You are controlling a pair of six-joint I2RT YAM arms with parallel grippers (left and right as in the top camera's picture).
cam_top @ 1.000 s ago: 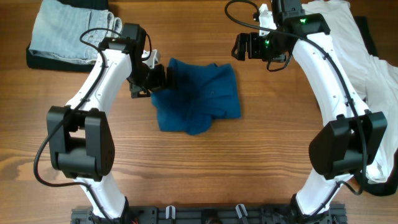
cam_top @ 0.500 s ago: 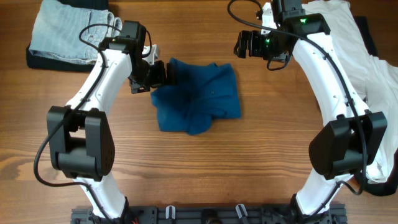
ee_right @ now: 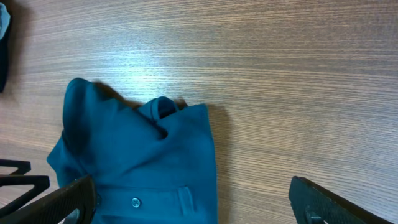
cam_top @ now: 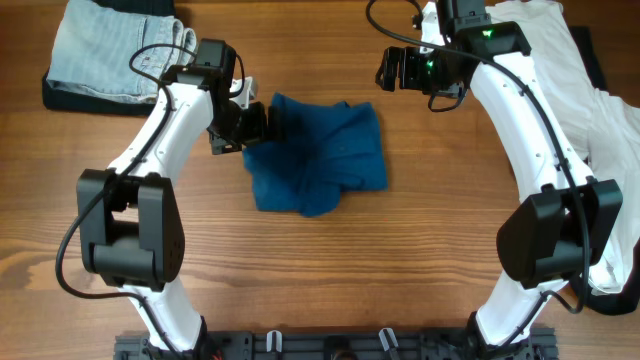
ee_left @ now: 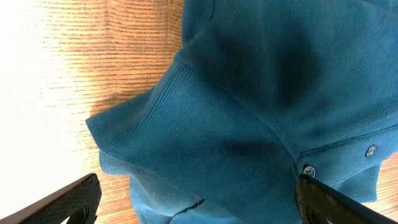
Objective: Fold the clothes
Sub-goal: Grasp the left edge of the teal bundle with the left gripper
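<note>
Work surface: wooden table (cam_top: 330, 270), grain running left to right. A black rail (cam_top: 330, 346) lies along the near edge between the two arm bases.
Far-left corner: a pale-blue denim piece (cam_top: 110, 45), folded, rests on a dark flat item (cam_top: 60, 98). Both are well apart from the shirt (cam_top: 325, 160).
Right side: a white garment (cam_top: 590, 100) is heaped along the table edge, partly under the links of the right arm.
In the way: in the overhead view, the left gripper (cam_top: 265, 123) and its wrist overlap the shirt's upper-left edge and cover that corner.
Hidden or cut off: the white garment runs out of frame at the right, and the denim piece is cut by the top edge. The left wrist view shows only part of the shirt, with the fingertips cropped at the bottom corners. Whether those fingertips touch the cloth cannot be told.
Left claw: fingers spread wide apart, with a ribbed sleeve edge of the shirt lying between them. Nothing is clamped.
Right claw: the right gripper (cam_top: 382, 70) has its fingers spread wide apart. It is over bare wood beyond the shirt's far right corner, apart from the cloth, and holds nothing.
Shirt location: centre of the table, between the two arms, nearer the left gripper.
Shirt condition: plain dark blue, crumpled into a rough compact heap with irregular folds. The left wrist view shows a placket with two small buttons (ee_left: 371, 150). The right wrist view shows the collar end with one button.
</note>
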